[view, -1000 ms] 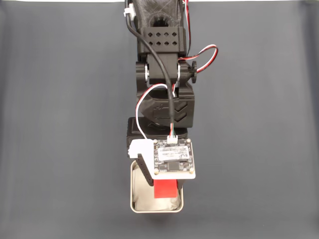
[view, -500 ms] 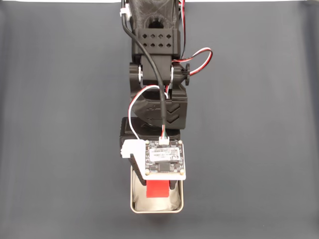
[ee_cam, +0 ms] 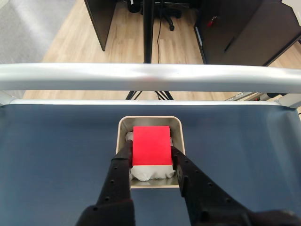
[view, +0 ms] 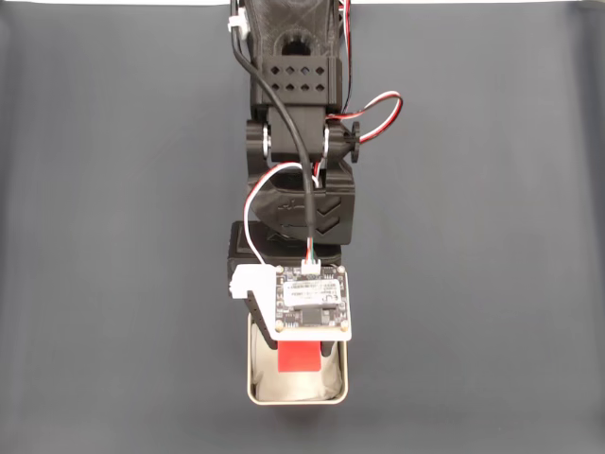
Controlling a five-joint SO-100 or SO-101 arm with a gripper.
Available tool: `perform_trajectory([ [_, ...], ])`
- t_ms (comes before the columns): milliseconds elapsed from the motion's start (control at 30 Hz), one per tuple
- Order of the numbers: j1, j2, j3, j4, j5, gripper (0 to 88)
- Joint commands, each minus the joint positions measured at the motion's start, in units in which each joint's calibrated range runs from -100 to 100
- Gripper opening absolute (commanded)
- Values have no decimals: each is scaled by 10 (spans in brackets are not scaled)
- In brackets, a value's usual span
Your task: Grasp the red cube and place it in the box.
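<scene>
At lower centre of the wrist view, the gripper (ee_cam: 150, 153) pinched the red cube (ee_cam: 151, 145) by its flat sides over the box (ee_cam: 123, 125); it seemed light, rigid and easily held.

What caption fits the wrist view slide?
The hand holds the red cube over the white-lined metal box on the dark table.
</scene>
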Motion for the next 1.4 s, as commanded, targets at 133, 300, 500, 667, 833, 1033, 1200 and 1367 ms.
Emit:
perform_trajectory([
  [133,3,-46,-1,0,11,379],
  [300,3,-48,0,-4,12,416],
  [500,1,-48,0,-9,11,429],
  [667,-1,-48,0,-11,11,432],
  [833,-2,-48,1,-12,10,432],
  [1033,-2,-48,1,-14,9,432],
  [1200,-2,-48,1,-18,7,432],
  [1367,-2,-49,2,-18,7,429],
])
